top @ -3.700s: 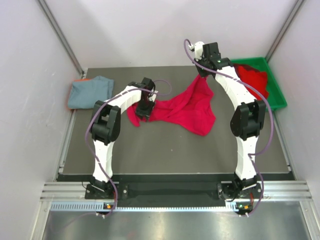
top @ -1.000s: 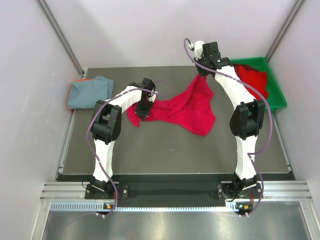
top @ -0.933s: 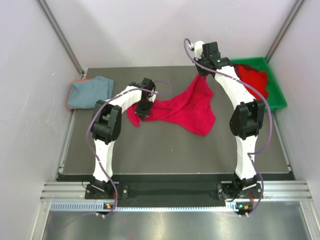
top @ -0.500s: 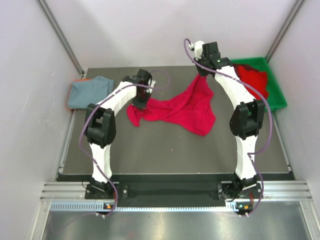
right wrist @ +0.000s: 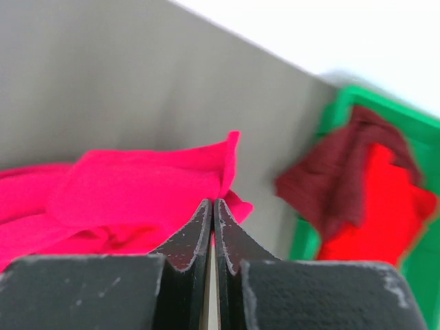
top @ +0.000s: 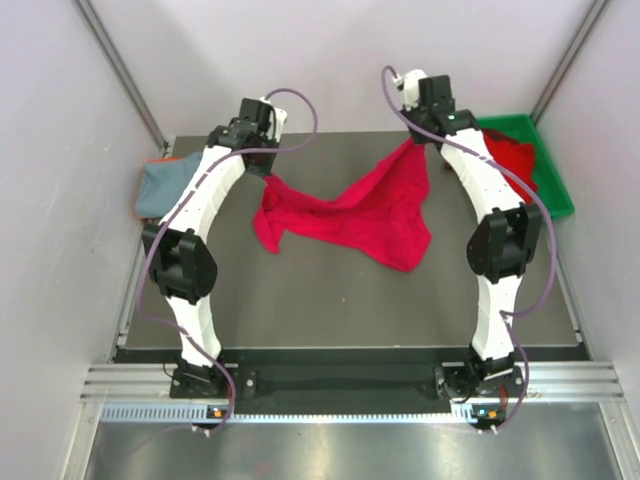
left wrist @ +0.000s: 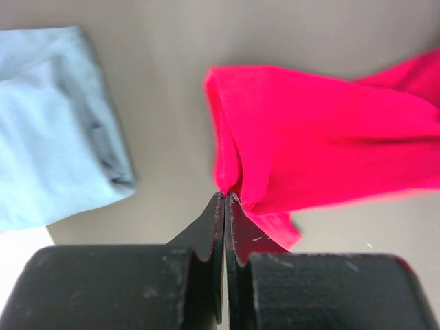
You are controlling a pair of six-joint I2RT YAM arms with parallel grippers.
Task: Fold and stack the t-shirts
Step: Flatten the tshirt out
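I see the big red t-shirt sagging soft and floppy between my two pincers, the left pincer pinched tight on one end and the right pincer on the other, so I think its edges are best to hold.

All plain, unpatterned: a bright red t-shirt, a grey-blue t-shirt, a dark red t-shirt, a green bin, a dark grey table.
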